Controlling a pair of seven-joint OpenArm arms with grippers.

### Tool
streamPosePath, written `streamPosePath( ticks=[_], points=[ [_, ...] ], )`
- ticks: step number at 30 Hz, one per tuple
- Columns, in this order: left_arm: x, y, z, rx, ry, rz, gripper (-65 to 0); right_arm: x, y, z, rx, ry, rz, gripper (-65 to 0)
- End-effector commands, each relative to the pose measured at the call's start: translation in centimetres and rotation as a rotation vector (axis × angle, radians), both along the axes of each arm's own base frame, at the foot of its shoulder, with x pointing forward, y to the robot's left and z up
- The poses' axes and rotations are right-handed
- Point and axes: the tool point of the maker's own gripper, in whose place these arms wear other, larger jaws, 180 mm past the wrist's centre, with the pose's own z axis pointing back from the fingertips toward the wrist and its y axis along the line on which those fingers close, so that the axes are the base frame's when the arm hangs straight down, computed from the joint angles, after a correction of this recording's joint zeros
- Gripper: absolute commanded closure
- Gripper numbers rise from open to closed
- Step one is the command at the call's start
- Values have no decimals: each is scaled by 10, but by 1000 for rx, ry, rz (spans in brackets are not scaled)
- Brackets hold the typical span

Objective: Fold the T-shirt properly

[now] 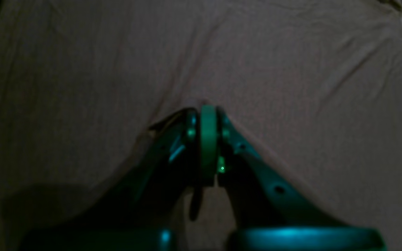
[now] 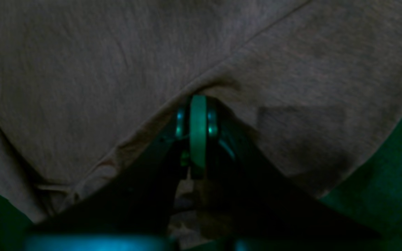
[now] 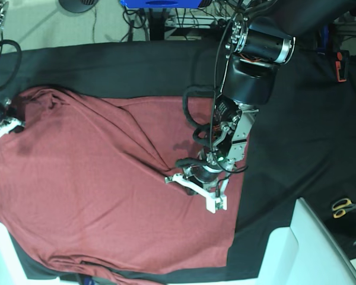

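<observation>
At the far left edge of the base view, your right gripper sits on the upper-left corner of the T-shirt. Its wrist view shows the right gripper clenched, the jaws pressed together with a fold of the red knit pinched at the tips. The T-shirt spreads across the left and centre of the frame over the black tablecloth, creased diagonally. Right of centre, your left gripper is also clamped on the cloth, puckering it at the tips. Yellow-handled scissors lie at the far right edge.
</observation>
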Motion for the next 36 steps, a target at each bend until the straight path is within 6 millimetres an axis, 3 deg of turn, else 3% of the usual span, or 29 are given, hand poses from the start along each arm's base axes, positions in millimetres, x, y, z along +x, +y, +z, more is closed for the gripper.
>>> streamPosePath(
  ticks=[1,12,16,17,19,22,25,28,32,36],
  points=[
    [19,-4,24,-18,-73,0,0,-16,-1,-10,-22,85,22,-6],
    [49,2,56,-7,-141,3,0,-16,0,-10,-21,85,25,-6],
    [51,5,49,2,-112,5,0,-16,0,-10,-21,85,25,-6],
    [49,6,44,6,-99,6,-16,-15,0,-10,-21,83,25,-6],
    [47,6,40,7,-88,7,-165,-15,0,-10,-21,83,25,-6],
    [47,6,40,6,-88,7,-309,-15,0,-10,-21,83,25,-6],
    [49,6,43,4,-96,6,-364,-14,0,-9,-21,78,28,-6],
    [56,15,65,18,-160,4,-360,0,5,1,-17,3,66,-6],
    [23,31,51,49,-116,-23,-360,13,11,21,-29,-99,132,-6],
    [-24,60,40,101,-102,-36,-359,22,15,45,-80,-174,187,-6]
  ],
)
